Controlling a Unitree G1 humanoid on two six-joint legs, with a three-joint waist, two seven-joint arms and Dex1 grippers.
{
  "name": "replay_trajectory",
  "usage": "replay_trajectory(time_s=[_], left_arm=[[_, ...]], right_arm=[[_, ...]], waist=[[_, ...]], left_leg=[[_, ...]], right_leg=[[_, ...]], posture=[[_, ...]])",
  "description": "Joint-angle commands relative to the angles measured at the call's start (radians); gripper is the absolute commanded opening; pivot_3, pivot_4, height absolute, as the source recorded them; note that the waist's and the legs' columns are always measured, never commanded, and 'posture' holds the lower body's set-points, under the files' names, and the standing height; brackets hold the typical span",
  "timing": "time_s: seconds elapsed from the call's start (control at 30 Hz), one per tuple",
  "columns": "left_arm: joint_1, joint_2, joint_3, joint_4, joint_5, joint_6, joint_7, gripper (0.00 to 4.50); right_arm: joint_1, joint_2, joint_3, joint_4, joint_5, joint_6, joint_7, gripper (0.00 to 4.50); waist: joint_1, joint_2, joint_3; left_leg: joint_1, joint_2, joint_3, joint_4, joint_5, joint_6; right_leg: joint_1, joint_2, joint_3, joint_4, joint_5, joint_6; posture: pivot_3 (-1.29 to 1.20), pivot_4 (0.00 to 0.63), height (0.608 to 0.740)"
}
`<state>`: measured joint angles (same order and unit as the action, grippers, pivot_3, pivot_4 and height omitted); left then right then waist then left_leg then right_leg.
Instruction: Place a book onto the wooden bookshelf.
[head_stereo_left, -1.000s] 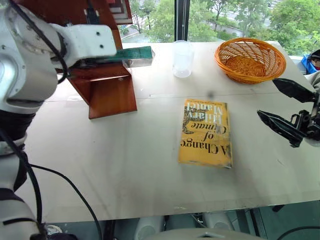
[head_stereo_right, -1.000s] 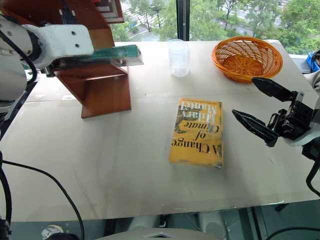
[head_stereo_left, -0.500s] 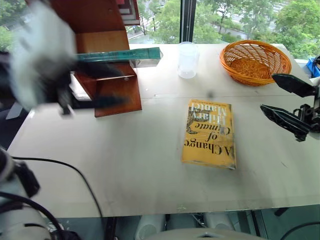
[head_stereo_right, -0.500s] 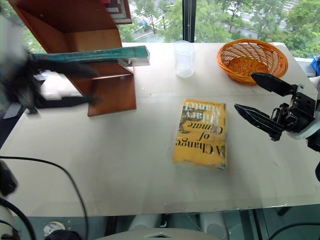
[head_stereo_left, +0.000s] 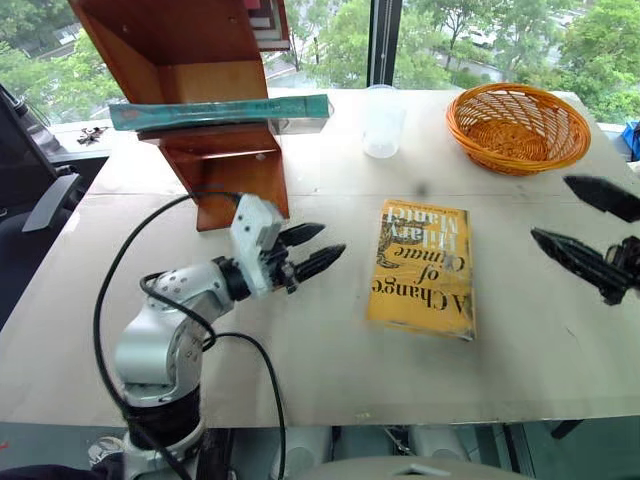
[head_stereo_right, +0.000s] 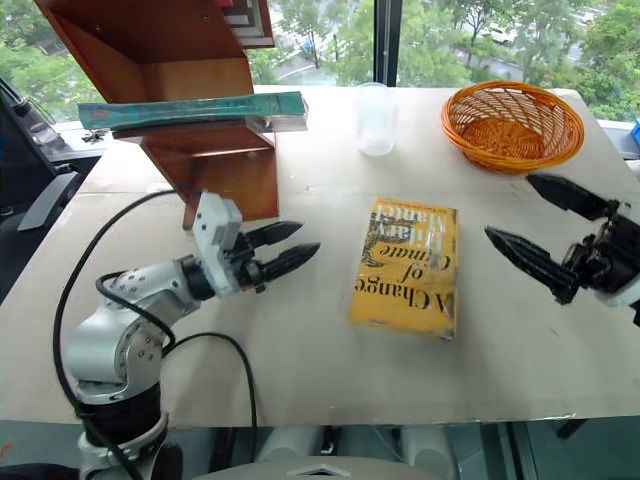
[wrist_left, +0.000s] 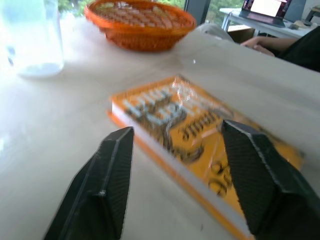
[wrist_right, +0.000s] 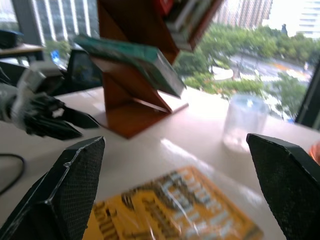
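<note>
Pincers, left (head_stereo_left: 318, 250) and right (head_stereo_left: 590, 228), gape empty flanking yellow book (head_stereo_left: 422, 267).

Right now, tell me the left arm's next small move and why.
Probably keep the left gripper clear and leave the teal book alone. It lies flat on the wooden bookshelf's board, one end overhanging toward the cup, and no gripper touches it. The left gripper is open over the table, empty, pointing at the yellow book.

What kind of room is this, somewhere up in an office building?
Probably an upper-floor office or lab: the window overlooks treetops, a laptop sits on a nearby desk, and an office chair stands beside the table.
</note>
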<state>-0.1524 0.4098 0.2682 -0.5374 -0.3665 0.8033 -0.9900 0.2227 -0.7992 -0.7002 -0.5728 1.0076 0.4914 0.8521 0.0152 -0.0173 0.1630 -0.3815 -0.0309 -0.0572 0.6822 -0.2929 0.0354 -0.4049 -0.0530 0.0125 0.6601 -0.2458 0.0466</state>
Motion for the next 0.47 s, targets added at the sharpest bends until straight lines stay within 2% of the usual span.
replay_trajectory(time_s=[0.03,0.13,0.23,0.47], left_arm=[[0.070,0.129,0.051,0.054,-0.027,-0.122,-0.090,4.32],[0.137,0.207,0.078,0.119,-0.041,-0.204,-0.139,4.32],[0.176,0.251,0.088,0.175,-0.041,-0.280,-0.165,4.32],[0.201,0.271,0.052,0.223,-0.055,-0.358,-0.152,4.32]], right_arm=[[0.232,0.022,-0.136,-0.028,-0.154,-0.055,0.115,4.50],[0.388,0.060,-0.184,-0.003,-0.244,-0.106,0.169,4.50],[0.477,0.099,-0.195,0.044,-0.333,-0.180,0.209,4.50],[0.497,0.149,-0.140,0.090,-0.427,-0.275,0.201,4.50]], waist=[[0.008,0.001,-0.001],[0.004,0.003,-0.002],[0.001,0.004,-0.003],[-0.002,0.007,-0.005]], left_leg=[[0.000,0.000,0.000,0.000,0.000,0.000],[0.002,0.000,0.000,-0.003,-0.001,0.001],[0.003,0.000,0.002,-0.002,-0.001,0.002],[0.004,0.001,0.003,-0.002,-0.001,0.002]], right_leg=[[0.000,-0.001,0.000,0.000,0.000,0.000],[0.002,-0.001,0.000,-0.003,0.000,0.000],[0.003,-0.002,0.001,-0.003,-0.002,-0.002],[0.002,-0.002,0.002,-0.003,-0.002,-0.005]], posture=[[0.00,0.150,0.740],[0.00,0.150,0.740],[0.00,0.150,0.740],[0.00,0.150,0.740]])
